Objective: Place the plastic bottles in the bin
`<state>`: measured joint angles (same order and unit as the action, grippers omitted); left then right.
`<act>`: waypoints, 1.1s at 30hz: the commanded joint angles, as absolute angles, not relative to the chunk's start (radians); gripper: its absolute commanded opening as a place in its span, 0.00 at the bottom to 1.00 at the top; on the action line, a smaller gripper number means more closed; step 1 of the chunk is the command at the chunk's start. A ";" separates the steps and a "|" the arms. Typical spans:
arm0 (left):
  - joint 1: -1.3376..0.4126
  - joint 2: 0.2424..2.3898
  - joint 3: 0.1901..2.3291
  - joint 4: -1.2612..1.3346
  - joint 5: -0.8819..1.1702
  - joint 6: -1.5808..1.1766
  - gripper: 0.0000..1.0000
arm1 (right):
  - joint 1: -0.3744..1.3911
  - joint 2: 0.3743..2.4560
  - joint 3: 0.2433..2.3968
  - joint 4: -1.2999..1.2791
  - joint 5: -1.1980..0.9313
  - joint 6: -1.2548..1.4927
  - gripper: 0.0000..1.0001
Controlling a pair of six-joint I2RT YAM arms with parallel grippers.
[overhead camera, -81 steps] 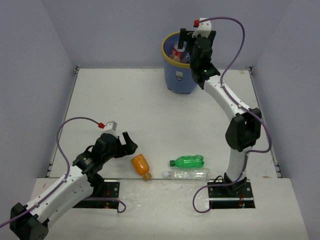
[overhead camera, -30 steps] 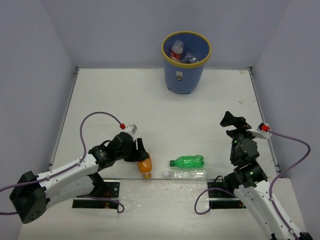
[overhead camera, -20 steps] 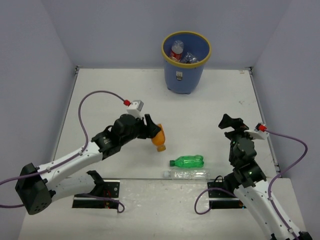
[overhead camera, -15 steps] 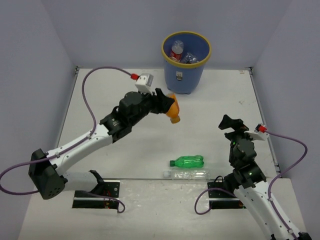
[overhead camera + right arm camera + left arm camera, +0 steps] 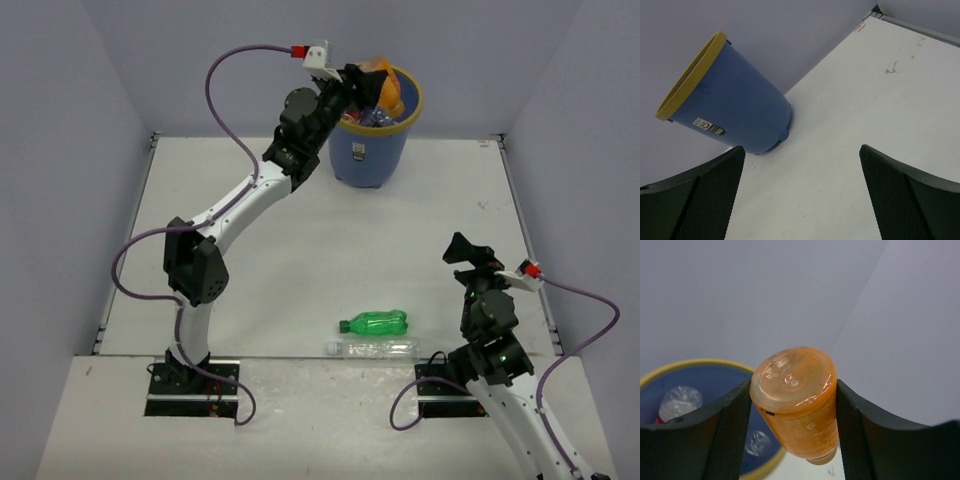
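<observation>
My left gripper is shut on an orange bottle and holds it over the mouth of the blue bin with the yellow rim at the table's far side. In the left wrist view the orange bottle sits squeezed between both fingers, its base toward the camera, with the bin below holding clear bottles. A green bottle and a plain clear bottle lie near the front edge. My right gripper stands open above the table's right side; the bin shows far ahead of it.
Grey walls close in the white table on three sides. The right arm's base stands just right of the two lying bottles. A purple cable loops above the left arm.
The left arm picked the orange bottle up from the front of the table and swung it far forward and up to above the bin. The right arm has drawn back from the bin and stayed open.
</observation>
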<state>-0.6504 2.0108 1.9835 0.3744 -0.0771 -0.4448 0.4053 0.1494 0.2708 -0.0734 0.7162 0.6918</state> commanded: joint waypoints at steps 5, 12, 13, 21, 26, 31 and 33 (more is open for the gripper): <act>-0.563 2.295 2.272 0.554 -0.076 -0.546 0.13 | 0.405 0.163 0.266 -0.067 0.759 0.712 0.99; -0.563 2.326 2.261 0.529 -0.131 -0.572 1.00 | 0.405 0.193 0.276 -0.067 0.752 0.707 0.99; -0.563 2.317 2.254 0.529 -0.125 -0.571 1.00 | 0.405 0.197 0.277 -0.067 0.748 0.707 0.99; -0.565 2.222 2.237 0.458 -0.068 -0.535 1.00 | 0.404 0.258 0.306 -0.074 0.663 0.685 0.99; -0.577 2.123 2.216 0.383 -0.032 -0.418 1.00 | 0.403 0.318 0.364 -0.189 0.636 0.753 0.99; -0.584 1.942 2.106 0.235 0.076 -0.326 1.00 | 0.405 0.348 0.429 -0.272 0.494 0.765 0.99; -0.584 1.846 1.985 0.201 0.108 -0.310 1.00 | 0.405 0.348 0.442 -0.295 0.436 0.788 0.99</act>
